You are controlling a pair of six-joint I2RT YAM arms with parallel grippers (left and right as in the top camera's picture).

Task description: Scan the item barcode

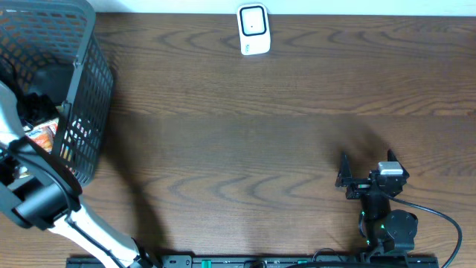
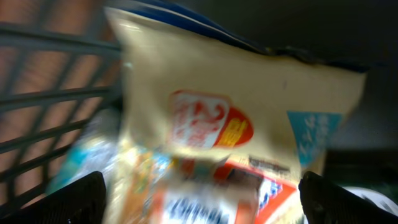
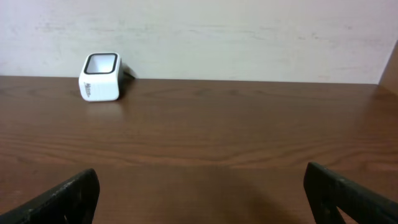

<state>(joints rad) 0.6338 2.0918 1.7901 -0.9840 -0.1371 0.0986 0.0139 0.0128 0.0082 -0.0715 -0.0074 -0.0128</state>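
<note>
The left claw (image 2: 202, 199) hangs spread wide inside a dark wire-mesh basket (image 1: 82, 89) at the far left corner of the brown wood-grain counter (image 1: 245, 134). Its two black fingertips (image 2: 81, 193) show at the lower corners of the left wrist view. Straight ahead of them, filling that view, lies a cream snack packet with a red-and-orange logo (image 2: 236, 124), blurred, with a small printed strip just below the logo. The released jaws stand to either side of the packet, not closed on it; whether they touch it cannot be told. From overhead, the white-and-black left arm (image 1: 44, 201) reaches into the basket from the near left edge.

A white box-shaped barcode scanner with a dark window (image 1: 253, 30) stands at the middle of the far edge, well apart from the basket. The right claw (image 1: 368, 165) sits near the near right corner, jaws released and empty, facing the scanner across bare wood.
</note>
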